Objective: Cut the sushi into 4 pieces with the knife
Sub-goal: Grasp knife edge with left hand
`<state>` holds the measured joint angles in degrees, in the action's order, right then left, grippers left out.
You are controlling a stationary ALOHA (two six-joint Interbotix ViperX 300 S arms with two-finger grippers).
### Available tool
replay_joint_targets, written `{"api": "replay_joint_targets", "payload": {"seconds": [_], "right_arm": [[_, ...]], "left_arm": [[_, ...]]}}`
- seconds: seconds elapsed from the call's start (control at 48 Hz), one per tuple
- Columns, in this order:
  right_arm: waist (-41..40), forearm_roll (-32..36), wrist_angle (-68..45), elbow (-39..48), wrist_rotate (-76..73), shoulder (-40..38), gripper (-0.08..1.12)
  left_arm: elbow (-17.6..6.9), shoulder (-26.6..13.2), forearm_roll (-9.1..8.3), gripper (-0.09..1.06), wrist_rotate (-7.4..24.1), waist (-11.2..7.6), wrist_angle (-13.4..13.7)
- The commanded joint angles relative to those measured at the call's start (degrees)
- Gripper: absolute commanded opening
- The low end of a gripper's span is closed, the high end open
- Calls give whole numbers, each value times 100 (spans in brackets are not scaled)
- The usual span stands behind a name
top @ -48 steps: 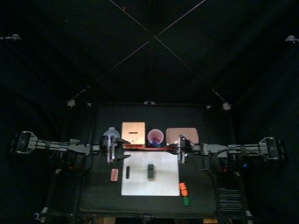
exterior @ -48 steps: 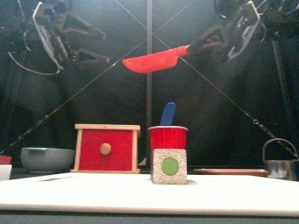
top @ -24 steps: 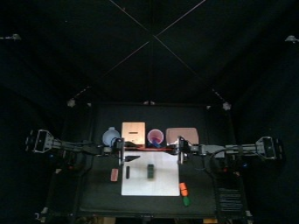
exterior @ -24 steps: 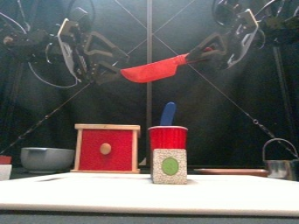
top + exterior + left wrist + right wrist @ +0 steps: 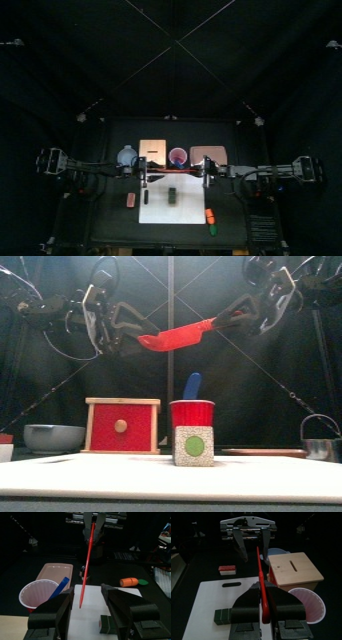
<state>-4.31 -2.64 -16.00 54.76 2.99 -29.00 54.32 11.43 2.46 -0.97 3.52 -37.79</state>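
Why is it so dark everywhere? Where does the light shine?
Top view: light lands on the board, the curtains are black. Front view: the board glows brightest, and the knife is lit against the dark. Right wrist view: bright board, black background.

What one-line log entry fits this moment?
right gripper: shut on red knife, aloft | left gripper: open, by blade tip | sushi: on white board, untouched
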Motion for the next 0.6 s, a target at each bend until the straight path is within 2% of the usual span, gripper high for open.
{"api": "replay_joint_targets", "payload": {"seconds": [0.021, 0.229, 0.479, 0.562, 0.604], "right_arm": [[9, 0, -53, -70, 9, -44, 14], [0, 0, -53, -70, 9, -44, 14], [0, 0, -53, -79, 9, -35, 14], [9, -18, -53, -62, -9, -35, 14], [18, -26, -44, -53, -9, -26, 14]], "left_arm": [[-158, 9, -62, 83, 9, 44, -70], [-167, 0, -105, 78, 0, 88, -70], [-149, -9, -132, 51, 9, 114, -70], [-141, -9, -237, 43, 9, 114, -70], [-123, -9, -343, 38, 9, 105, -70]]}}
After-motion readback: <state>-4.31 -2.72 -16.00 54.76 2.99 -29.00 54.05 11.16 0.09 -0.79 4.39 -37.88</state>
